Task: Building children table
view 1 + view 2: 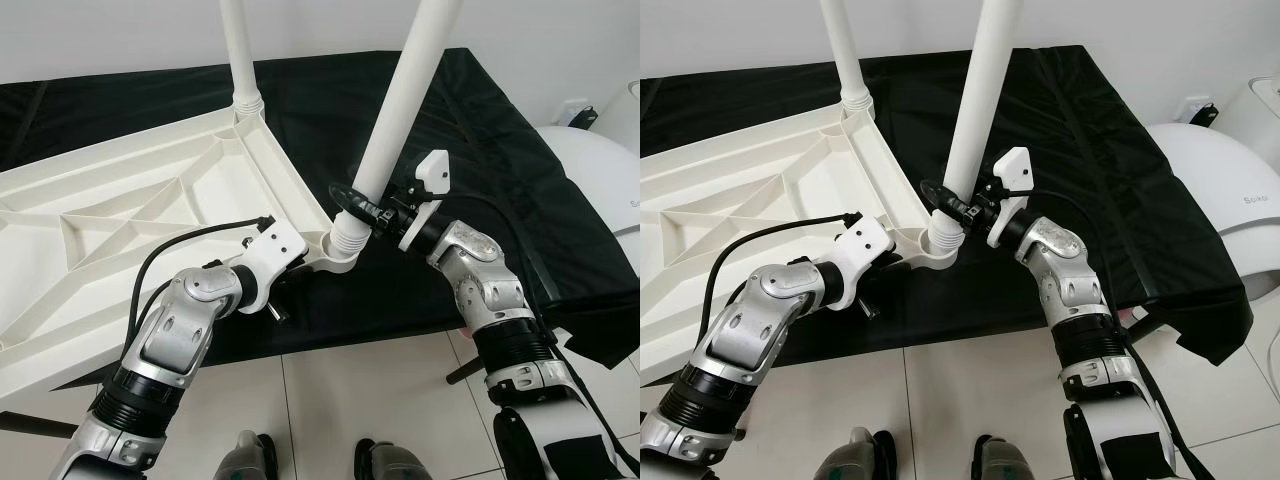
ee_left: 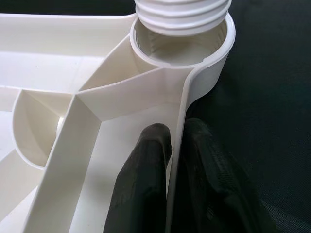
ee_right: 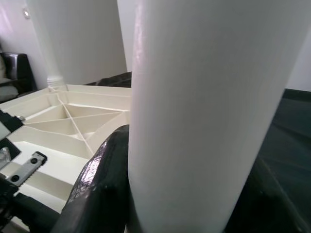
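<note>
I had the right gripper clamped on the leg, threaded end tilted just above the corner socket. Left gripper pinched the tabletop rim. Next: straighten, then twist.

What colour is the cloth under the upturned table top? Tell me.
Black; the cloth shows best in the left eye view, under the white table top.

Two upright white legs and ribbed tabletop crowd the left; black worktop lies open rightward.
</note>
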Motion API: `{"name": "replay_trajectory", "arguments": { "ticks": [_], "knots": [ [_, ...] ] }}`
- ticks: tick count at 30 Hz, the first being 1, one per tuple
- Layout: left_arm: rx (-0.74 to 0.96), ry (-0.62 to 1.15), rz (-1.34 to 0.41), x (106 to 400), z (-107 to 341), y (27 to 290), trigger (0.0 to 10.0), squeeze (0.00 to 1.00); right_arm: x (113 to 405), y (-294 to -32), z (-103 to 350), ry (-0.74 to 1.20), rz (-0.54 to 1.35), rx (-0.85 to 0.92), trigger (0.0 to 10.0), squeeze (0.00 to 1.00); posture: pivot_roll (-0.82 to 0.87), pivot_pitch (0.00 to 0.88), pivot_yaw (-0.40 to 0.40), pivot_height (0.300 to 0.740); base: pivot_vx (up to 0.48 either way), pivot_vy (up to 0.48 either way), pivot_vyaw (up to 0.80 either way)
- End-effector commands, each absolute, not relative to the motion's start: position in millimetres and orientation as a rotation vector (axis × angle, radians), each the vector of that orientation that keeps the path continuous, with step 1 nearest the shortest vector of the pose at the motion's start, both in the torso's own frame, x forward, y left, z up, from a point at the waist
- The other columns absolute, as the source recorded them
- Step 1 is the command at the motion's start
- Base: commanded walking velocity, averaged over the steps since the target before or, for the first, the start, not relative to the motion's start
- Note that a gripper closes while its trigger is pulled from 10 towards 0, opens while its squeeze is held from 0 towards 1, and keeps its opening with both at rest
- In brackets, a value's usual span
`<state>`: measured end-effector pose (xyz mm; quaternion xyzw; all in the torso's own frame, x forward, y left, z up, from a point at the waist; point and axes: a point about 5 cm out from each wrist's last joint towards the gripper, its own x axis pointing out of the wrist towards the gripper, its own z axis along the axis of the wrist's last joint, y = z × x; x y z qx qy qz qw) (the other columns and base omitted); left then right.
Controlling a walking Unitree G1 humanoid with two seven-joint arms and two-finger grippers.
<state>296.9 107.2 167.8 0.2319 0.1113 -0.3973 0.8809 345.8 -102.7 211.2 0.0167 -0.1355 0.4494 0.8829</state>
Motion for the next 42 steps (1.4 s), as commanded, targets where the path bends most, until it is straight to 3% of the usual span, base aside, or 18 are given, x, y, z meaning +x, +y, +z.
{"name": "replay_trajectory", "arguments": {
  "ticks": [1, 12, 32, 42],
  "knots": [
    [0.473, 0.243, -0.814, 294.2, 164.8, 106.5, 10.0, 0.0, 343.8, -93.0, 209.1, -0.273, 0.984, 0.028, 10.0, 0.0, -0.06, 0.158, -0.004, 0.74, 0.0, 0.0, 0.0],
    [0.468, 0.246, -0.807, 296.5, 166.8, 104.5, 10.0, 0.0, 335.4, -80.3, 207.9, -0.287, 1.092, -0.015, 10.0, 0.0, -0.06, 0.163, 0.006, 0.74, 0.0, 0.0, 0.0],
    [0.469, 0.249, -0.802, 297.3, 167.9, 104.8, 10.0, 0.0, 345.9, -103.1, 203.2, -0.277, 0.993, -0.089, 10.0, 0.0, -0.07, 0.173, 0.012, 0.74, 0.0, 0.0, 0.0],
    [0.469, 0.249, -0.8, 297.8, 168.7, 105.0, 10.0, 0.0, 343.9, -99.3, 199.2, -0.269, 1.012, -0.082, 10.0, 0.0, -0.07, 0.174, 0.013, 0.74, 0.0, 0.0, 0.0]
  ]
}}
